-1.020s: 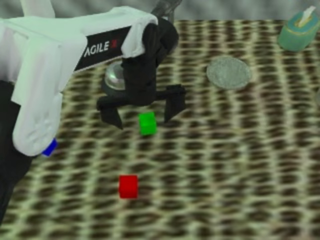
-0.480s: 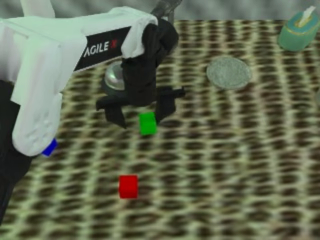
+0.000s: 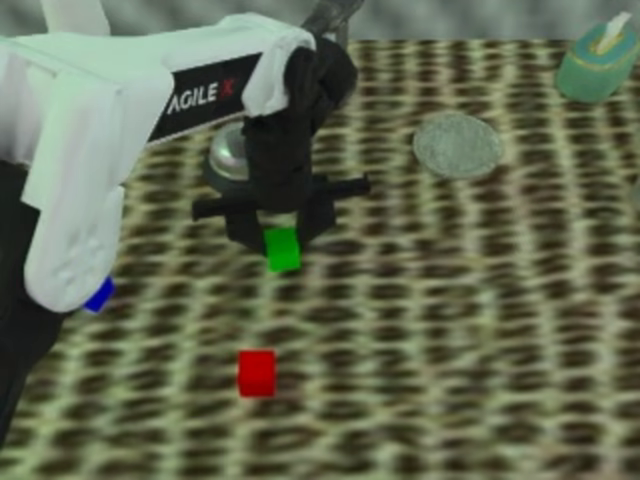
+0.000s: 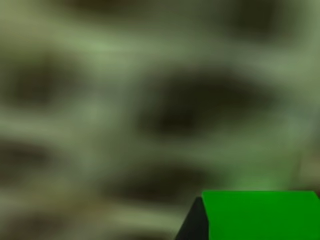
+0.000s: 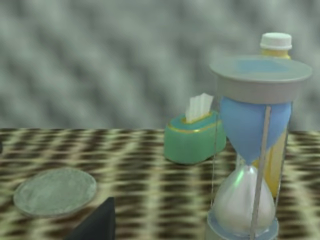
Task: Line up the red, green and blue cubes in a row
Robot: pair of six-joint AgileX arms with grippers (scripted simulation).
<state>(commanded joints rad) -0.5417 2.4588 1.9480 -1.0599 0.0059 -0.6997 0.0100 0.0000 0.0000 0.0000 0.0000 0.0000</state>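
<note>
The left gripper (image 3: 282,222) is closed on the green cube (image 3: 283,249) left of the table's centre, open cloth to its right. The red cube (image 3: 256,372) sits nearer, the blue cube (image 3: 99,296) at far left. Only the right wrist view shows an hourglass (image 5: 252,150).

Green cube (image 3: 283,249) in left claw (image 3: 277,226); red cube (image 3: 256,372) nearer; blue cube (image 3: 98,295) left.
</note>
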